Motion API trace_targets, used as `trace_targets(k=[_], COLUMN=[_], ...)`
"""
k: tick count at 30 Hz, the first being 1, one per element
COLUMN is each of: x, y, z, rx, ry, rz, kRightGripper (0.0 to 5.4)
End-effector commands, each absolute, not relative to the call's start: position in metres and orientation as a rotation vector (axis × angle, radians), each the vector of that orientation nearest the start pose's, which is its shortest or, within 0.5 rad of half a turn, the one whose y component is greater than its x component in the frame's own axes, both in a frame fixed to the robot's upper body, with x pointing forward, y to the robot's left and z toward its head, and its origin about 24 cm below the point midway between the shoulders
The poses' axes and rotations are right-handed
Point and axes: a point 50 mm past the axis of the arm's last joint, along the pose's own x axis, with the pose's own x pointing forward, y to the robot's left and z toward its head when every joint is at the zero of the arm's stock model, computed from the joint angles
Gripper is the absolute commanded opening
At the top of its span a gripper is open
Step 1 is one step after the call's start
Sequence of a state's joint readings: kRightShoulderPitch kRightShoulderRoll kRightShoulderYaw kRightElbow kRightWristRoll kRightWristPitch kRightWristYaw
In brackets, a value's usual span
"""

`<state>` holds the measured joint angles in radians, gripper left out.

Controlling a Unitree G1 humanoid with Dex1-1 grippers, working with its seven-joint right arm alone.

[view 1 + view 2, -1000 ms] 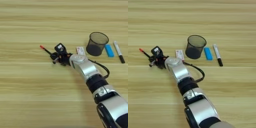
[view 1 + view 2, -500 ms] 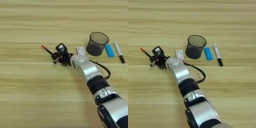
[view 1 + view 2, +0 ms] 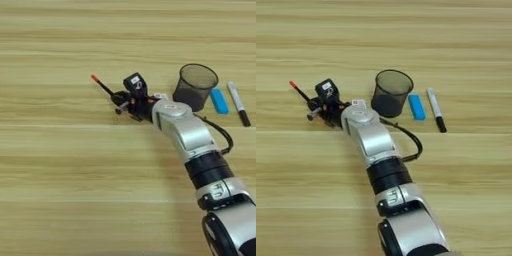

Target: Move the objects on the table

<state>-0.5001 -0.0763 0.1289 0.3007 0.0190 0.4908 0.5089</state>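
Hand (image 3: 121,101): black fingers clenched on the thin red-and-black pen (image 3: 101,86), at mid-table, on the end of the silver forearm (image 3: 186,131) entering from the lower right. Pen: red tip pointing up-left, tilted, its lower end hidden in the fingers.
White box with red edges (image 3: 358,103): just beside the wrist, mostly covered by it.
Black mesh cup (image 3: 195,86): upright, right of the hand.
Blue flat item (image 3: 218,100): beside the cup.
White marker with black cap (image 3: 238,102): further right, lying on the table (image 3: 60,175).
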Motion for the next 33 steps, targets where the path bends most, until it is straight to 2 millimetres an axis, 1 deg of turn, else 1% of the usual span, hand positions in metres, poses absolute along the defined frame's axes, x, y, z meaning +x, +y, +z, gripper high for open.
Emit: trace_targets(k=[1, 3, 7, 12, 16, 21, 24, 33], x=[0.335, 0.335, 0.333, 0.332, 0.33, 0.327, 0.328, 0.33], y=[-0.081, -0.082, -0.089, -0.106, -0.116, -0.128, -0.136, -0.173], z=[0.103, 0.105, 0.122, 0.147, 0.158, 0.169, 0.172, 0.183], rx=[-0.114, -0.111, -0.098, -0.074, -0.059, -0.048, -0.039, -0.008], ry=[0.196, 0.188, 0.128, 0.044, 0.007, -0.029, -0.034, -0.071], rz=[0.686, 0.684, 0.667, 0.613, 0.584, 0.544, 0.518, 0.395], kRightGripper=[0.53, 0.53, 0.53, 0.53, 0.53, 0.53, 0.53, 0.53])
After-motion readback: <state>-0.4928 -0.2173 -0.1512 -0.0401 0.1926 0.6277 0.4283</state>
